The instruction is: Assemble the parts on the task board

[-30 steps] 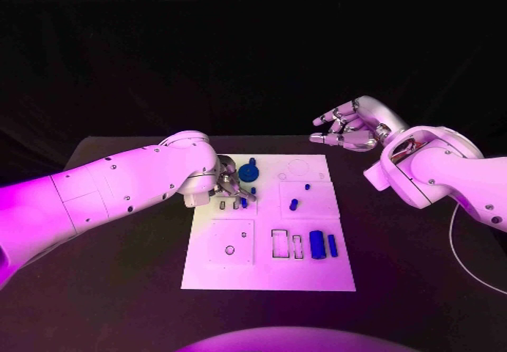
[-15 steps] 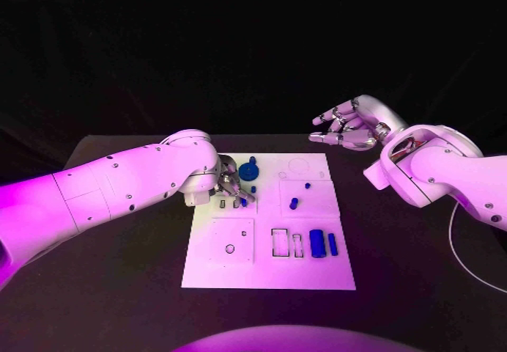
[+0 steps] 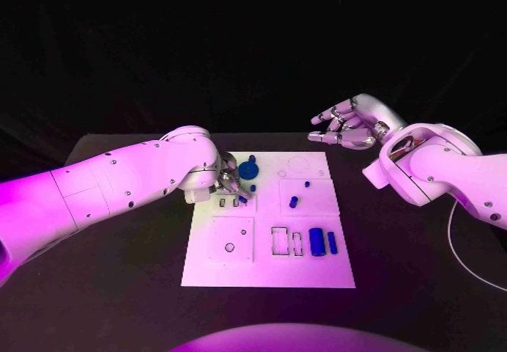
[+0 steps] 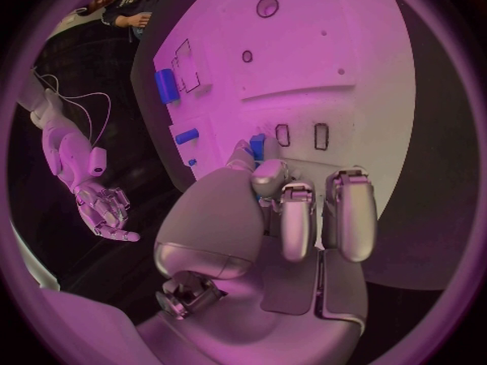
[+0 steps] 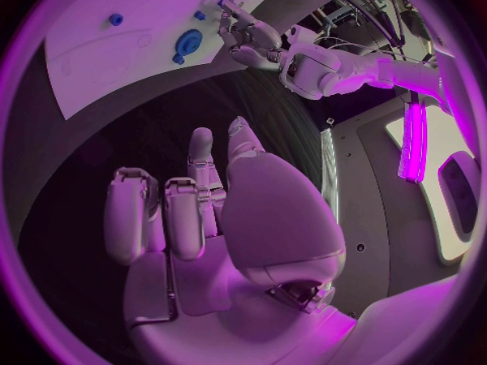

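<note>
Pinching a small blue peg (image 4: 256, 145), your left hand (image 3: 226, 184) hovered over the slots near the board's (image 3: 317, 275) far left corner, ready for insertion. Your right hand (image 3: 349, 125) waited empty, fingers loosely spread, beyond the board.

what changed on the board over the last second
Little. The left robot hand edged slightly toward the slots on the board, keeping a small blue part at its fingertips. The right robot hand stayed raised beyond the board, holding nothing. The other blue parts lie where they were.
</note>
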Motion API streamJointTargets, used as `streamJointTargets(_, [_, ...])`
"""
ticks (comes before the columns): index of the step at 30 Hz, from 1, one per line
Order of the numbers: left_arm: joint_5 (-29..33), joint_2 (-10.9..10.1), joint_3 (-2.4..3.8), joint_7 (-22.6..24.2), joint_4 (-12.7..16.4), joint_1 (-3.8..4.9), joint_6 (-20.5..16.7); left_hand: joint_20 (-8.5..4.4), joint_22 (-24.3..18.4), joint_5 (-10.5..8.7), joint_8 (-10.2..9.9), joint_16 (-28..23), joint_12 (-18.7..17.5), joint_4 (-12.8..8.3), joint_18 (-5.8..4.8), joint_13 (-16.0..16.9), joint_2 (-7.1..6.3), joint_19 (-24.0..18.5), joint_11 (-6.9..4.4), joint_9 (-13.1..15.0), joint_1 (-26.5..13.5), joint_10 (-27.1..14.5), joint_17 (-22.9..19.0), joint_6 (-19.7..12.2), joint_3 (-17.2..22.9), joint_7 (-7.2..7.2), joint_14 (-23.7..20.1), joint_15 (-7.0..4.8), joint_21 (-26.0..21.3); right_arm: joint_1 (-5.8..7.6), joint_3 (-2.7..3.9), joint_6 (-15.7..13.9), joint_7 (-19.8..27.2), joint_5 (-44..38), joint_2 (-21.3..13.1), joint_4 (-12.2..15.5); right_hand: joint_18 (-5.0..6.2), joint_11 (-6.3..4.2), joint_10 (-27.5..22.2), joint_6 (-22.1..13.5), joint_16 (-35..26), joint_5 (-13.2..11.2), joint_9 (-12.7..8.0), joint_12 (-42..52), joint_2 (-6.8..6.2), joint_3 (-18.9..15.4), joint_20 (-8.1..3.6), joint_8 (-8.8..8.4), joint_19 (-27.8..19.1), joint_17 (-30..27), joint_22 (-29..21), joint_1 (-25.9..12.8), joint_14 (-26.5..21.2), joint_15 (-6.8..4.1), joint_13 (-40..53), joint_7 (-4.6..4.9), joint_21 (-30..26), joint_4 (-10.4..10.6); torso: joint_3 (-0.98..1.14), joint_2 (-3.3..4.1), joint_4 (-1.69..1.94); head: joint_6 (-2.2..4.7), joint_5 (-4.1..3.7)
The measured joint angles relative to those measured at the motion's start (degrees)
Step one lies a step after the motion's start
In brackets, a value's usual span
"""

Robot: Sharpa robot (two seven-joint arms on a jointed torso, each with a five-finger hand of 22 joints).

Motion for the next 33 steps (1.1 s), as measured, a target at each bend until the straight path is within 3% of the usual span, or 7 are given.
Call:
streamJointTargets(2, [0.3, -0.2, -0.07, 0.0, 0.1, -0.05, -0.3, 0.00, 0.0, 0.38, -0.2, 0.0, -0.3, 3.6, 0.00, -0.4, -1.68, 0.0, 0.10, -0.1, 0.3, -0.1, 0.0, -0.2, 3.7, 0.14, 0.0, 0.00, -0.1, 0.00, -0.02, 0.1, 0.0, 0.0, 0.0, 0.0, 0.00, -0.09, 0.1, 0.0, 0.0, 0.1, 0.0, 0.0, 0.00, 0.0, 0.00, 0.00, 0.0, 0.0, 0.0, 0.0, 0.0, 0.00, 0.0, 0.00, 0.0, 0.0, 0.01, 0.00, 0.00, -0.02, -0.04])
streamJointTargets(4, [0.5, -0.5, -0.14, 0.0, 0.3, -0.13, -0.5, 0.00, 0.0, 0.53, -0.1, 0.0, -0.5, 5.3, 0.00, -0.2, -4.86, 0.0, 0.12, 0.1, -1.8, -0.1, 0.0, -0.2, 10.1, 0.14, 0.0, 0.00, -0.1, -0.01, -0.04, 0.2, 0.0, 0.0, 0.0, 0.0, 0.00, -0.22, 0.2, 0.0, 0.0, 0.1, 0.0, 0.0, 0.00, 0.0, 0.00, 0.00, 0.0, 0.0, 0.0, 0.0, 0.0, 0.00, -0.1, 0.00, 0.0, 0.0, 0.01, -0.01, 0.01, -0.04, -0.09])
streamJointTargets(5, [0.7, -0.7, -0.18, 0.0, 0.4, -0.18, -0.7, 0.00, 0.0, 0.54, 0.2, 0.0, -0.5, 4.0, 0.00, -0.2, -6.55, 0.0, 0.14, 0.4, -3.4, -0.1, 0.0, -0.2, 14.6, 0.14, 0.0, 0.00, -0.1, -0.01, -0.06, 0.2, 0.0, 0.0, 0.0, 0.0, 0.00, -0.22, 0.2, 0.0, 0.0, 0.1, 0.0, 0.0, 0.00, 0.0, 0.00, 0.00, 0.0, 0.0, 0.0, 0.0, 0.0, 0.00, -0.1, 0.00, 0.0, 0.0, 0.01, -0.01, 0.02, -0.07, -0.11])
streamJointTargets(6, [0.9, -0.9, -0.21, -0.1, 0.5, -0.21, -0.9, 0.00, 0.0, 0.53, 0.7, 0.0, -0.5, 3.8, 0.00, -0.2, -7.78, 0.0, 0.16, 0.7, -4.2, 0.0, 0.0, -0.2, 16.6, 0.14, 0.0, 0.00, -0.1, -0.01, -0.08, 0.3, 0.0, 0.0, 0.0, 0.0, 0.00, -0.22, 0.2, 0.0, 0.0, 0.1, 0.0, 0.0, 0.00, 0.0, 0.00, 0.00, 0.0, 0.0, 0.0, 0.0, 0.0, 0.00, -0.1, 0.00, 0.0, 0.0, 0.01, -0.02, 0.02, -0.07, -0.13])
streamJointTargets(11, [1.7, -1.9, -0.25, -0.1, 1.6, -0.28, -1.8, 0.00, 0.0, 0.53, 2.0, 0.0, -0.5, 2.6, 0.01, -0.3, -11.24, 0.0, -0.10, 1.7, -7.8, 0.4, 0.0, -0.2, 24.5, 0.14, 0.0, 0.00, -0.1, -0.01, -0.14, 0.4, 0.0, 0.0, 0.1, -0.1, 0.00, -0.21, 0.2, 0.0, 0.0, 0.4, 0.0, 0.0, 0.00, -0.2, 0.00, 0.00, 0.0, 0.0, 0.0, 0.0, 0.0, 0.00, -0.1, 0.00, 0.0, -0.2, 0.04, -0.03, 0.08, -0.04, -0.20])
streamJointTargets(15, [2.3, -2.7, -0.29, -0.1, 2.5, -0.29, -3.1, 0.00, 0.0, 0.53, 2.6, 0.0, -0.3, 1.2, 0.00, -0.1, -11.87, 0.0, 0.03, 2.2, -10.1, 0.7, 0.0, -0.2, 27.8, 0.16, 0.0, 0.00, -0.1, -0.03, -0.24, 0.6, 0.0, 0.0, 0.3, -0.2, 0.00, -0.21, 0.2, 0.0, 0.0, 0.4, 0.0, 0.0, 0.00, -0.3, 0.00, 0.00, 0.0, 0.0, -0.1, 0.0, 0.0, 0.00, -0.1, 0.00, 0.0, 0.0, 0.08, -0.04, 0.12, 0.10, -0.19])
streamJointTargets(33, [1.0, -4.8, -0.84, -0.2, 3.5, -1.10, -4.5, 0.01, 0.0, 0.99, 3.4, 0.0, -0.1, -0.3, 0.00, 0.0, -12.88, 0.0, -0.36, 2.8, -12.5, 1.1, 0.0, -0.3, 30.7, 0.27, 0.0, 0.00, -0.1, -0.17, -0.44, 1.2, 0.0, 0.1, 0.5, -0.5, 0.00, -0.21, 0.2, 0.0, 0.0, 0.6, 0.0, 0.0, 0.00, -0.3, 0.00, 0.00, 0.0, 0.0, -0.1, 0.0, 0.0, 0.00, -0.1, -0.01, 0.0, 0.0, 0.04, -0.02, 0.12, 0.02, 0.20])
